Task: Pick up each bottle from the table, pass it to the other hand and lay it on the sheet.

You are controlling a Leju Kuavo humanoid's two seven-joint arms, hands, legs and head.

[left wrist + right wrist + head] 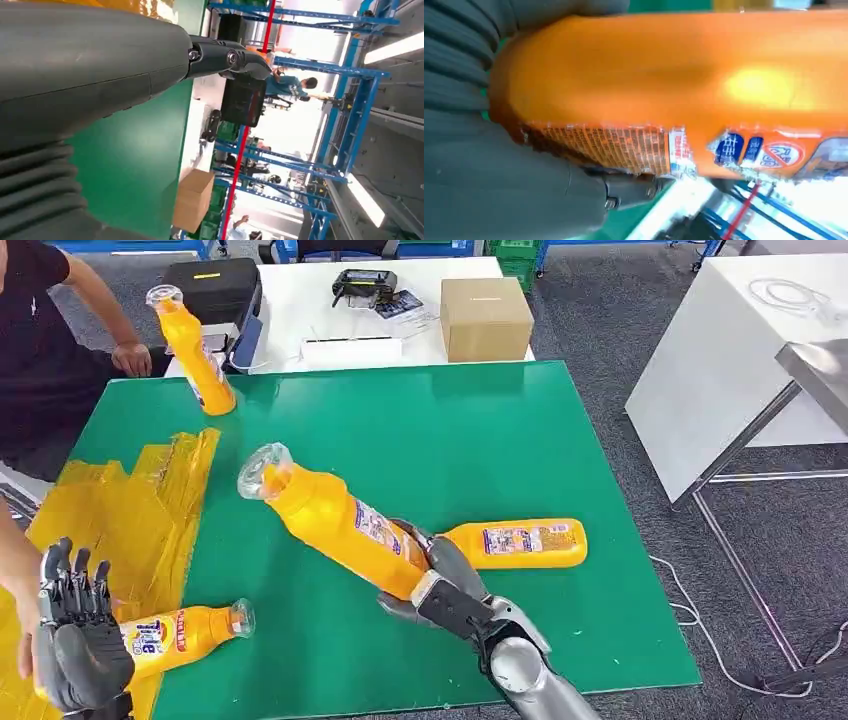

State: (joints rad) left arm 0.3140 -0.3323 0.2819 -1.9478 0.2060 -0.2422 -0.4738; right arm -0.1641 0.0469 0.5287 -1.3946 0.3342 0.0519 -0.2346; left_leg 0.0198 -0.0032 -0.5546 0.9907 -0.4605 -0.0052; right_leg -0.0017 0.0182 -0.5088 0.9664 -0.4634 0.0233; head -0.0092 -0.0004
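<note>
The right robot hand [437, 585] grips the base of a raised bottle [330, 520], its clear cap tilted toward ten o'clock above the green desk [480, 440]. The left robot hand [75, 635] is open, fingers spread, over the yellow sheet [130, 510]. A second bottle [185, 632] lies at its three o'clock, on the sheet's edge. A third bottle [520, 542] lies at three o'clock of the right hand.

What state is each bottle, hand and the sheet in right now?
Held bottle: gripped by the right hand, tilted, raised above the table.
Bottle behind it: lying on the green table.
Far bottle: upright at the table's far left corner.
Near bottle: lying on the yellow sheet, which is crumpled.
Left hand: empty, fingers apart.
</note>
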